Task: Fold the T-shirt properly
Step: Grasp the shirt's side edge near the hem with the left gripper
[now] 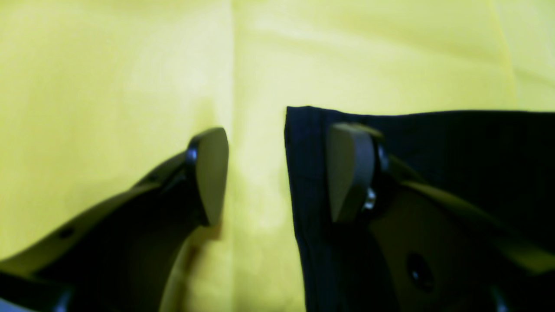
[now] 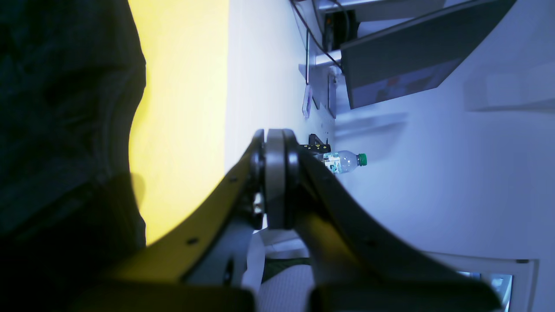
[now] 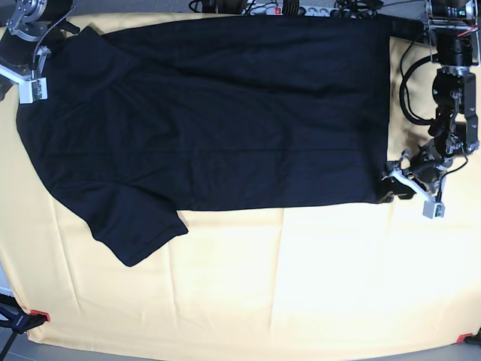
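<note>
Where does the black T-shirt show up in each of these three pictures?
Left wrist: the T-shirt fills the right side; its corner lies by the open left gripper.
Right wrist: a dark mass along the left edge.
Base: spread across the upper middle.
Shared landmark: the yellow cloth beneath it.

Our left arm comes down along the side of the base view and bends in at the wrist. Our left gripper is low and about half open. Its two flat pads stand apart and nothing is between them. One pad sits over the T-shirt corner.

Our right arm is tucked up in the far corner of the base view. Our right gripper is turned on its side. Its pads are pressed tight together, holding nothing we can see.
</note>
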Tool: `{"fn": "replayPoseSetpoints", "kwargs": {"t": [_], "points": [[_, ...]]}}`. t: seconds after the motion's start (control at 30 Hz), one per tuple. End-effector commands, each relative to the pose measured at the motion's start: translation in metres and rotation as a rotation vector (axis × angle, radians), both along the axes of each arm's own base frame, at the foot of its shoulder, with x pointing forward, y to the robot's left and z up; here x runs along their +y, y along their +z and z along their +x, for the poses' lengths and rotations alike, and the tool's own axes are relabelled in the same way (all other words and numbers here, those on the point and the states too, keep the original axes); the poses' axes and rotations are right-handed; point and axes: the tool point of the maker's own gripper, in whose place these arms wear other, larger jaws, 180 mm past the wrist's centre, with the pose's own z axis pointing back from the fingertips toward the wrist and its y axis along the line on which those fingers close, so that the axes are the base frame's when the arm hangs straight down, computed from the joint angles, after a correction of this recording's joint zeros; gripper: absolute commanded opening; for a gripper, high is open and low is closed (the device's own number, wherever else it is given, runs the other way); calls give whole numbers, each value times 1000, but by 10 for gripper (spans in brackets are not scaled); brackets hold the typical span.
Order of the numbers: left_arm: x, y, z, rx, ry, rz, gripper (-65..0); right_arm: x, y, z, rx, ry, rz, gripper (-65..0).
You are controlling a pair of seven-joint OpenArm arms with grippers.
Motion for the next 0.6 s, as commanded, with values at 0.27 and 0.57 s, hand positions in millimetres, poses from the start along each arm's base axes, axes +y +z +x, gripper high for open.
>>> {"fn": "replayPoseSetpoints", "kwargs": {"t": [0.27, 0.57], "points": [[-17, 21, 11, -67, -98, -73, -277, 2, 11, 5, -33, 24, -27, -650], [-35, 26, 4, -65, -187, -146, -277, 2, 11, 5, -35, 23, -26, -650]]}}
